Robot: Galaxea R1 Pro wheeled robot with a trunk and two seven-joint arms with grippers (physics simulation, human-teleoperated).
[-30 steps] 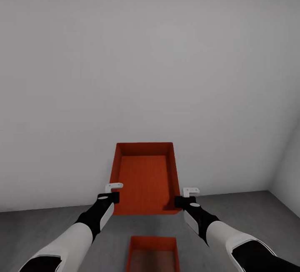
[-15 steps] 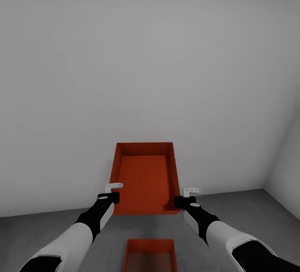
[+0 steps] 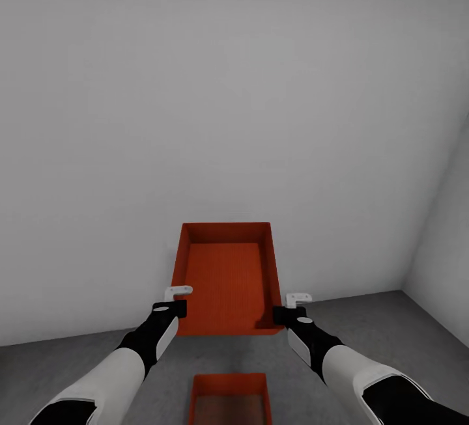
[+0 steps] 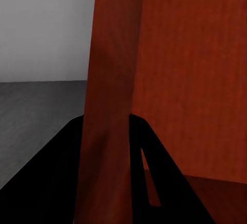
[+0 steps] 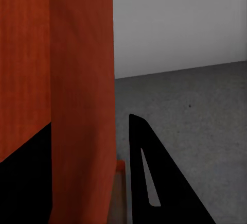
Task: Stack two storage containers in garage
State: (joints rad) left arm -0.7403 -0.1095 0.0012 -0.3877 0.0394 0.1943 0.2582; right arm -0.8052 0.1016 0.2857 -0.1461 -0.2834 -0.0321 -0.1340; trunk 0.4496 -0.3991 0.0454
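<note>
Change: lower storage container (image 3: 229,399) sits further left and lower in the head view than a second ago; the camera shifted.
Held storage container (image 3: 227,278): raised over the floor (image 3: 391,327), tilted toward the white wall (image 3: 234,86).
Left pincer (image 3: 174,300): clenched on its left wall.
Right pincer (image 3: 292,304): clenched on its right wall.
Lower container: on the garage floor, below the held one.

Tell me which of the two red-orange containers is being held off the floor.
The upper container, gripped at its side walls by both grippers; the lower container sits on the grey floor.
</note>
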